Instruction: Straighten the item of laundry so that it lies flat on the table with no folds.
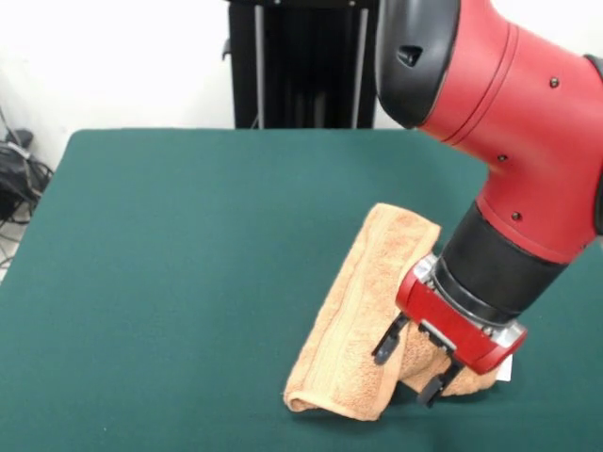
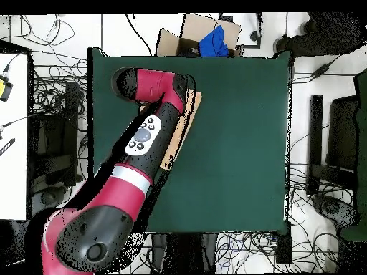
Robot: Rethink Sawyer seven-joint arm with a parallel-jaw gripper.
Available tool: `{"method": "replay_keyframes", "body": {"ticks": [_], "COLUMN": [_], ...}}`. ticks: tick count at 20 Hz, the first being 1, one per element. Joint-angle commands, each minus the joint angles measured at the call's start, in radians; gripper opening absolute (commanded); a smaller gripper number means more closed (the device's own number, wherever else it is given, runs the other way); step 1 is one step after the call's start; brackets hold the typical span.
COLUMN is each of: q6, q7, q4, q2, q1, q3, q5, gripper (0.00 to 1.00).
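The peach-orange towel (image 1: 363, 320) lies folded into a long thick strip on the dark green table (image 1: 188, 235), near its front right part. One end is bunched under the arm, and a small white tag (image 1: 506, 369) sticks out beside it. My gripper (image 1: 410, 365) is above the bunched end, its two black fingers (image 1: 386, 344) apart and open, not touching the cloth. In the overhead view the arm covers the gripper and most of the towel. Only a thin orange strip of the towel (image 2: 183, 136) shows on the table (image 2: 236, 129).
A black stand (image 1: 301, 66) rises behind the table's far edge. Cables (image 1: 14, 179) lie on the floor at the left. A cardboard box with a blue thing in it (image 2: 204, 39) sits beyond the table's top edge in the overhead view.
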Motion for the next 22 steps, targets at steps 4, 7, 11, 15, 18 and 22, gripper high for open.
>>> {"method": "replay_keyframes", "body": {"ticks": [4, 7, 11, 15, 18, 22], "q6": [0.123, 0.039, 0.075, 0.022, -0.049, -0.056], "q7": [-0.154, 0.083, 0.169, 0.122, 0.039, 0.042], "q4": [0.055, 0.055, 0.097, 0.065, 0.04, 0.049], "q2": [-0.102, -0.066, -0.075, -0.054, -0.053, -0.059], "q1": [-0.059, 0.0, -0.002, 0.0, -0.016, -0.023], "q3": [0.223, 0.108, 0.185, 0.106, 0.057, 0.079], "q5": [-0.061, -0.044, 0.034, -0.045, -0.119, -0.137], "gripper": [1.0, 1.0, 1.0, 1.0, 1.0, 1.0]}}
